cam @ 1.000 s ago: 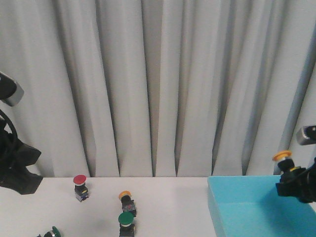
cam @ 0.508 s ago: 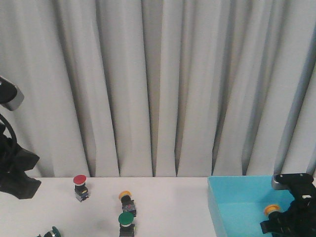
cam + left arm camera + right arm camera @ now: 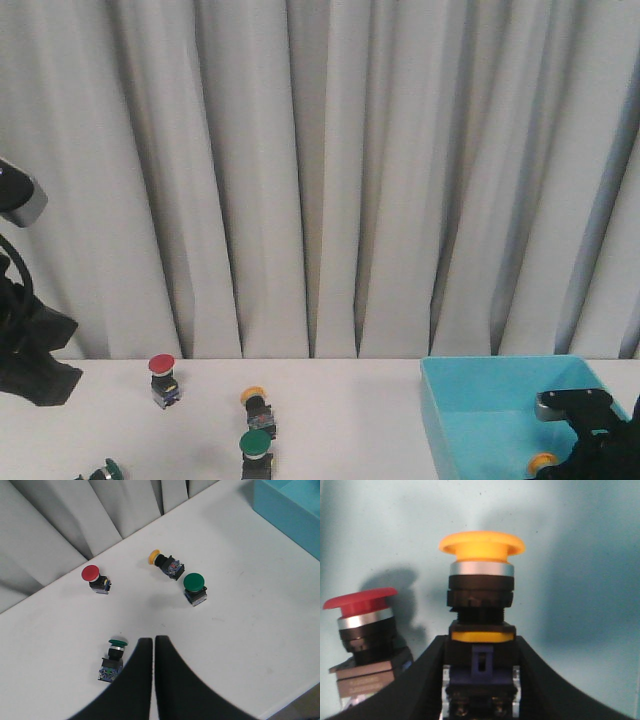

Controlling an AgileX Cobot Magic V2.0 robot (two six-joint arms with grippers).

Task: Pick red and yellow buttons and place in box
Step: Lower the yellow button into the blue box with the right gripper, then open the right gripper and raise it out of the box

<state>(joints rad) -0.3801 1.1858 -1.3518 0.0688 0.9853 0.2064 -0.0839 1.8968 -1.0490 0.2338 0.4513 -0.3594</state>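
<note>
Yellow button, held (image 3: 481,600): yellow mushroom cap, silver collar, dark body; pinched at its base between the right gripper (image 3: 480,680) fingers, down inside the box (image 3: 480,400), cap visible low in the front view (image 3: 542,462).

Red button, in box (image 3: 364,625): red cap, silver collar, dark body; lying on the turquoise floor just beside the held button.

Box: turquoise bin with sloping walls, at the right end of the tabletop (image 3: 350,420).

Red button, on tabletop (image 3: 163,378): upright, toward the left rear, near the curtain (image 3: 320,170); also seen from the left wrist (image 3: 95,578).

Yellow button, on tabletop (image 3: 257,405): tipped on its side, near the middle; second sighting (image 3: 165,563).

Green button, upright (image 3: 256,452): just in front of the yellow one, close beside it (image 3: 194,588).

Green button, second (image 3: 105,470): lying at the front left edge (image 3: 113,657).

Left gripper (image 3: 152,647): fingers pressed nearly together, holding nothing, above the tabletop beside the second green button.
</note>
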